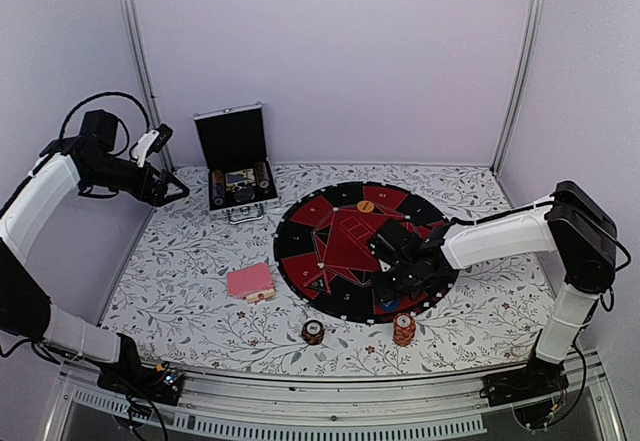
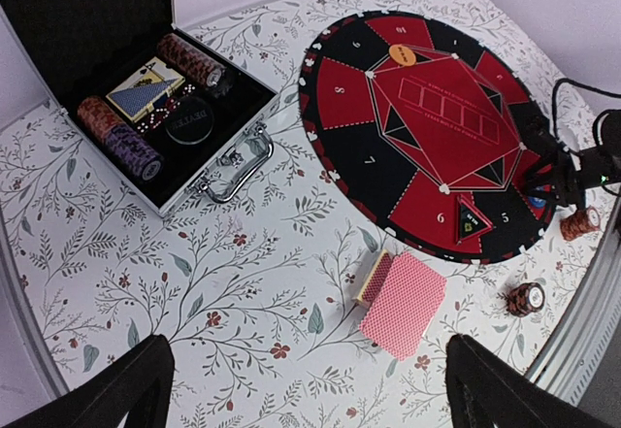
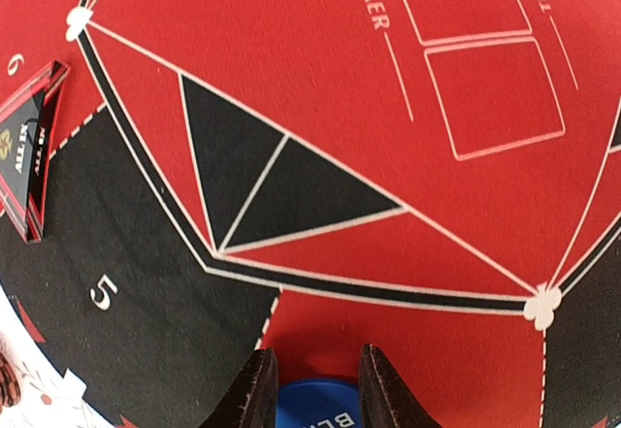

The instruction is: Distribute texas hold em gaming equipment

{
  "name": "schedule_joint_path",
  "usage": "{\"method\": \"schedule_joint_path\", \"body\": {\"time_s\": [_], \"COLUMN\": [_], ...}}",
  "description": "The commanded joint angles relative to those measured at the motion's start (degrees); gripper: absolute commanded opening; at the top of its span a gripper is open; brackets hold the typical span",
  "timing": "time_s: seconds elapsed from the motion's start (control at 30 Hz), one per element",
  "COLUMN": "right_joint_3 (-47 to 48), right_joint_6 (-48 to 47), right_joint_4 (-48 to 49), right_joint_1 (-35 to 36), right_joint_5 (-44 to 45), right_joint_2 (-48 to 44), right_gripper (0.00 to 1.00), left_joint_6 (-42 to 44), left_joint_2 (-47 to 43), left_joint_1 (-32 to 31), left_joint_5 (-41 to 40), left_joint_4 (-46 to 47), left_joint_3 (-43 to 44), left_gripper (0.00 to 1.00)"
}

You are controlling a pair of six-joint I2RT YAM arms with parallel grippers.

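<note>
The right gripper's (image 3: 317,355) jaws straddled a blue disc (image 3: 315,409) on the mat (image 3: 291,79), seemingly about to grasp it. The left gripper (image 2: 309,343) gaped empty, parked aside.

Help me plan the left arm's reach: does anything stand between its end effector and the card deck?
Nothing visible does. The left end effector hangs open above the tablecloth; the card deck lies uncovered on it, beside the mat.

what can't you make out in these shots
- Blue disc: right wrist view's bottom edge cuts its lettering; the right gripper hides most of it from above.
- Whether that gripper is clamping it: contact lies off frame.
- Chip stacks: chip count too small in any view.
</note>
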Motion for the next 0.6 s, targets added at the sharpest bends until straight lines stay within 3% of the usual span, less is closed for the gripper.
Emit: {"method": "schedule_joint_path", "body": {"time_s": [0.0,0.1,0.27,0.37,0.57], "right_joint_3": [-1.8,0.6,7.5,9.3,8.7], "right_joint_6": [1.3,1.0,0.5,1.3,2.7], "right_joint_4": [-5.4,-7.4,-13.4,-16.7,-24.4], "right_joint_1": [0.2,0.2,0.1,0.2,1.0], "right_joint_5": [-1.7,-0.6,0.9,0.6,-2.3], "right_joint_2": [-2.3,-3.6,-5.6,-8.3,-14.6], "right_gripper": [0.32,0.36,0.66,0.77,0.87], "left_joint_6": [-0.2,-0.2,-0.4,-0.2,-0.1], "left_joint_2": [-0.6,-0.6,-0.6,-0.8,-0.9], "left_joint_1": [0.4,0.4,0.4,0.4,0.4], "left_joint_5": [0.9,1.0,1.0,0.9,1.2], "left_joint_4": [-0.5,-0.5,-0.5,-0.6,-0.6], "left_joint_3": [1.5,1.5,1.6,1.6,1.3], "left_gripper": [1.0,1.0,1.0,1.0,1.0]}}
